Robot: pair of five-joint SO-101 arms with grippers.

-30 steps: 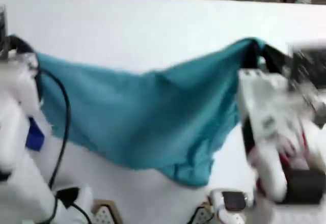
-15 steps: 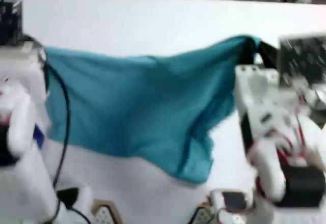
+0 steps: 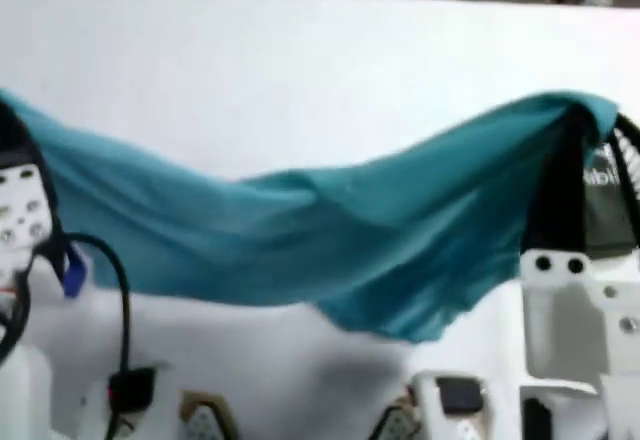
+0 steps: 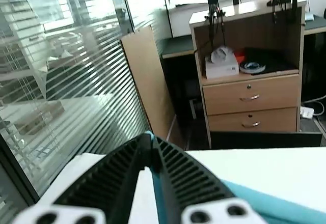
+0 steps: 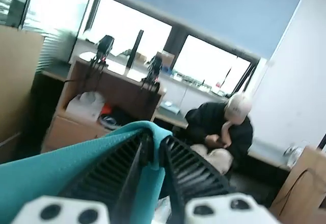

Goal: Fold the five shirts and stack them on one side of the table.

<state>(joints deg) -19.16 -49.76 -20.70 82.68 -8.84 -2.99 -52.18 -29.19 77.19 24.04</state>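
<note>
One shirt [image 3: 330,230], a teal one, is all that is in play. It hangs stretched in the air above the table [image 3: 300,70], taut along its upper edge and sagging in the middle. The loose cloth droops lowest toward the right arm's side (whether that low hem brushes the table I cannot tell).

The left pincer [image 4: 148,155] is closed on one end of the shirt, with a thin sliver of teal nipped between its ribbed fingers. The right pincer [image 5: 153,152] is closed on the other end, at the high corner, and the cloth drapes down over one of its fingers. In the high view the arms stand well apart at opposite sides of the table, and the shirt spans the space between them.

As for progress, I judge the task to be at an early stage for this shirt. It has been picked up and spread wide, but it shows no fold. It has yet to be laid flat, folded, and carried to one side of the table to join a stack.

The task names five shirts, so four more would need the same treatment (the pictures do not settle whether any of them is already done). The bulk of the work looks to lie ahead.
</note>
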